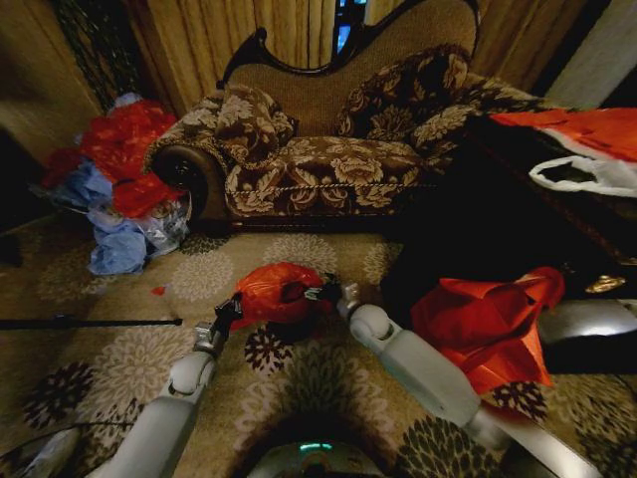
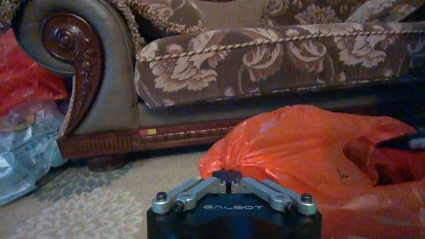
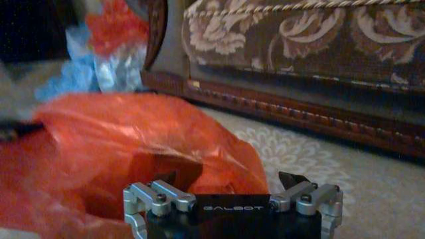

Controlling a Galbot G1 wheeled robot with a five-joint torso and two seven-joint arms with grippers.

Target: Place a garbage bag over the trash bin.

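Observation:
The garbage bag (image 1: 267, 289), glossy red and crinkled, stands puffed up on the carpet in front of the sofa. Whatever it covers is hidden, so the trash bin cannot be made out. My left gripper (image 1: 231, 311) is at the bag's left edge. In the left wrist view its fingertips (image 2: 228, 176) are pressed together on a fold of the garbage bag (image 2: 299, 144). My right gripper (image 1: 324, 292) reaches the bag's right side at its dark opening. In the right wrist view the right gripper (image 3: 229, 180) is open, fingers wide apart, with the garbage bag (image 3: 119, 134) just ahead.
A floral sofa (image 1: 328, 159) stands close behind the bag. A heap of red and blue bags (image 1: 119, 179) lies at its left end. A larger orange-red bag (image 1: 488, 324) lies right of my right arm, beside dark furniture (image 1: 498, 219). A black rod (image 1: 90, 322) lies on the left.

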